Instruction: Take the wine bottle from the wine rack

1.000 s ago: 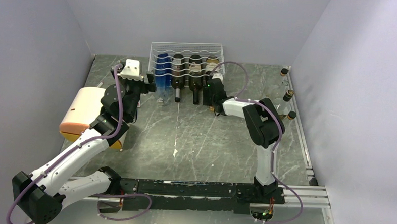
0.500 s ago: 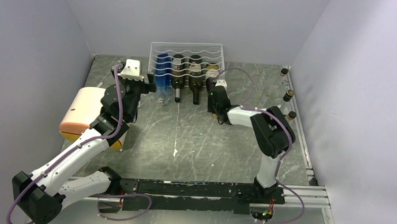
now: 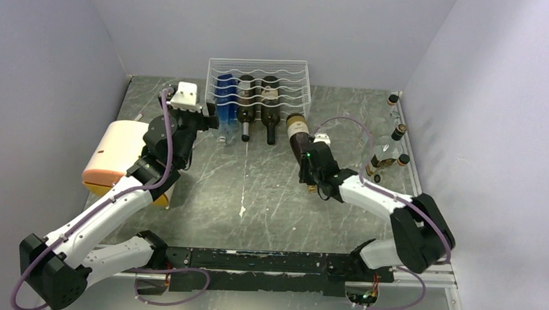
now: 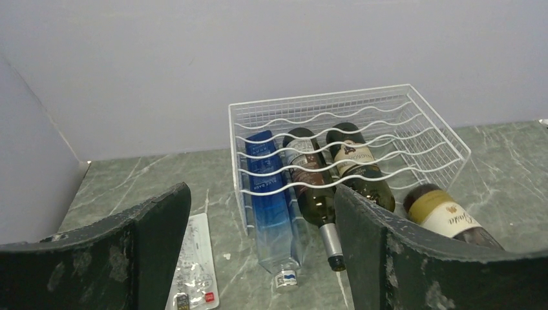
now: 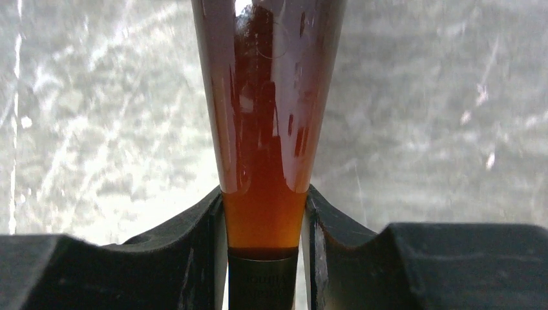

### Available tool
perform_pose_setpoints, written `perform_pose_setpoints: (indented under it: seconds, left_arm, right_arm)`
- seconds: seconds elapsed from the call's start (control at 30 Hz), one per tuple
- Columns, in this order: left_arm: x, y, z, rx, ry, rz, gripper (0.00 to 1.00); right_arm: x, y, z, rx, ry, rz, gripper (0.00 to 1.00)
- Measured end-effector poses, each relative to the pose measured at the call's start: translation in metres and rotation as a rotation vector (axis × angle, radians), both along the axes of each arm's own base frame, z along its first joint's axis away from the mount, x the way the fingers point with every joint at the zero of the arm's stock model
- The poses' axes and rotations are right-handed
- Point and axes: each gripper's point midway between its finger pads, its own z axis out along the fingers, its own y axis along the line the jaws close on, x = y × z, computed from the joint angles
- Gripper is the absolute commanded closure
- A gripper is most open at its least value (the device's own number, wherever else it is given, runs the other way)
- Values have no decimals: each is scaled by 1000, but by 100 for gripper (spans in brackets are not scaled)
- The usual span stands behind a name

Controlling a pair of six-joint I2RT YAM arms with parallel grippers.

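Observation:
The white wire wine rack [image 3: 257,84] stands at the back of the table and holds a blue bottle [image 3: 224,100] and two dark bottles [image 3: 257,105]. My right gripper [image 3: 311,172] is shut on the neck of a dark wine bottle [image 3: 298,130] with a cream label, held in front of the rack's right end, outside it. In the right wrist view the amber neck [image 5: 265,161] sits between both fingers. The bottle also shows in the left wrist view [image 4: 446,216]. My left gripper [image 3: 209,117] is open and empty, just left of the rack [image 4: 362,135].
A cream drum with an orange end [image 3: 112,155] lies at the left. Several small bottles [image 3: 397,132] stand along the right wall. A white packet [image 4: 194,261] lies on the table left of the rack. A black rail [image 3: 253,260] runs along the near edge.
My right gripper has drawn the cream-labelled bottle out of the rack's right slot, toward the near side and right. The right arm has folded back. The left arm has barely moved.

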Motion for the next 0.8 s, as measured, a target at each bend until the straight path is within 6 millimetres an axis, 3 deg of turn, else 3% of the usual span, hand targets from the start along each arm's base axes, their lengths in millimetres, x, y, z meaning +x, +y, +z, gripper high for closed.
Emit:
perform_pose_setpoints:
  seconds: [0.1, 0.3, 0.5, 0.67, 0.8]
  left_arm:
    - [0, -4, -2, 2, 6, -18, 14]
    - [1, -20, -5, 14, 11, -103, 9]
    - [-6, -63, -11, 32, 11, -317, 4]
    - [-22, -101, -7, 27, -21, -512, 6]
    - [-41, -135, -15, 77, -27, -682, 7]
  right_arm:
    - [-24, -9, 4, -2, 57, 10, 96]
    - [-53, -22, 19, 6, 115, 6, 100]
    - [-74, -25, 35, 19, 186, 21, 100]
    - [-91, -22, 52, 41, 257, 54, 100]
    - [-109, -21, 66, 57, 320, 94, 100]
